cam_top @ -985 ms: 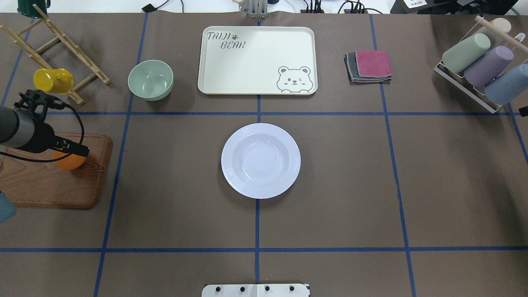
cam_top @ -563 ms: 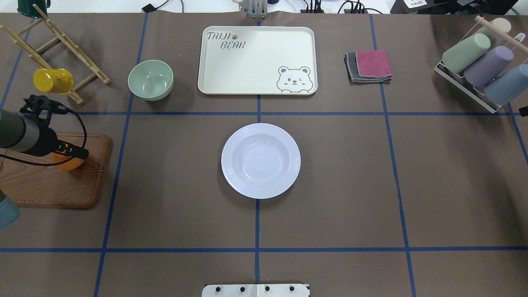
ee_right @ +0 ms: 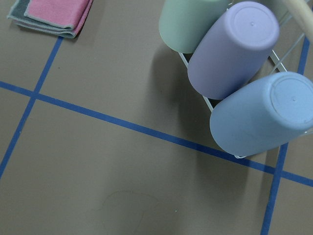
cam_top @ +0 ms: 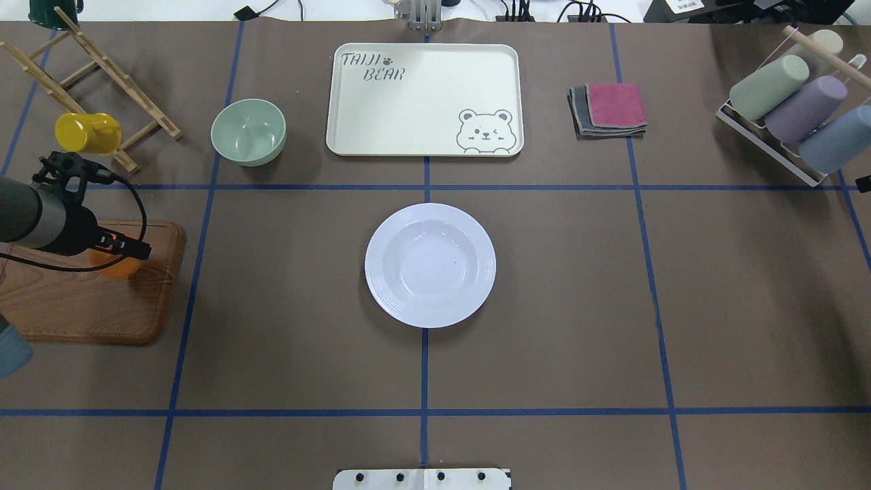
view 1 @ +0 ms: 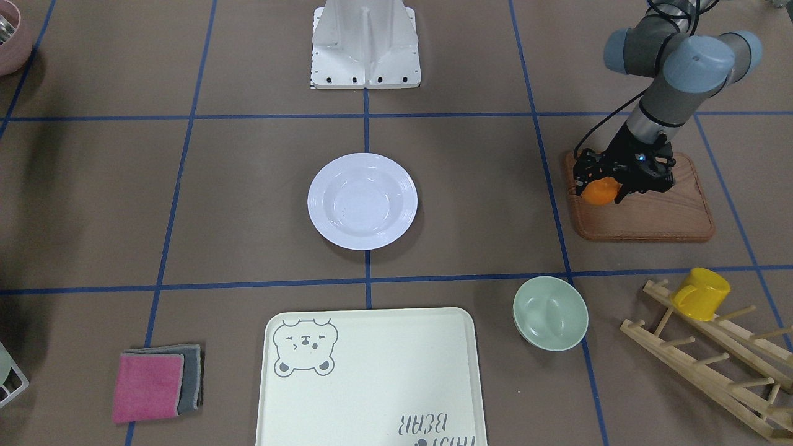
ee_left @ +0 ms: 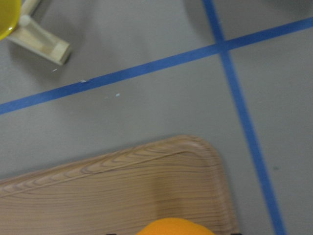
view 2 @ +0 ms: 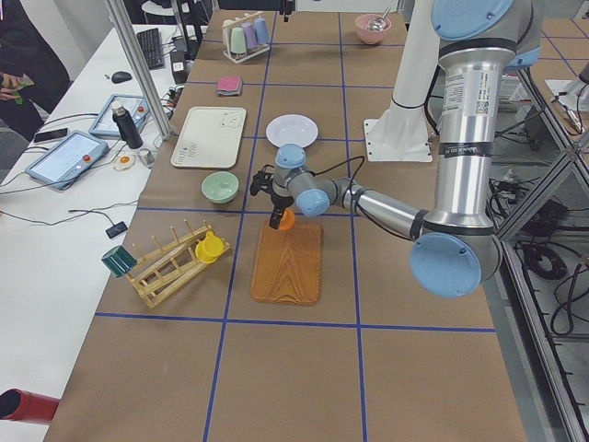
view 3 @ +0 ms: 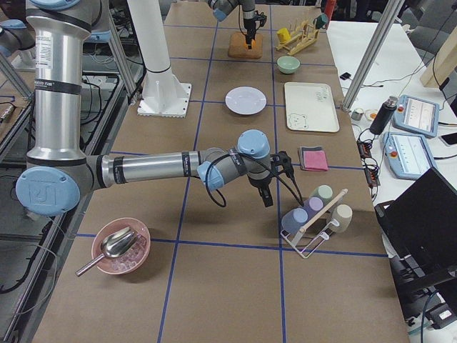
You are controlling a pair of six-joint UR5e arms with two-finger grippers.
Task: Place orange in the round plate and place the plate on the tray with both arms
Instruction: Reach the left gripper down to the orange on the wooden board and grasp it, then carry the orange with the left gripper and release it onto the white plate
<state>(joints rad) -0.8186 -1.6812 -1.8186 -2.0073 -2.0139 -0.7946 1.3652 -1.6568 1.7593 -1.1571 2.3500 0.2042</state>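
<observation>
My left claw [view 1: 601,186] straddles the small round orange fruit [view 1: 596,192] on the brown wooden board [view 1: 657,218], already clenched on it; lift straight

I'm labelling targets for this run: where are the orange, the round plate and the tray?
orange [view 1: 598,193]: front-facing view, on its exposed lower side.
round plate [cam_top: 430,265]: overhead view, on the bare centre of its well.
tray [cam_top: 422,102]: overhead view, on its blank middle.
</observation>
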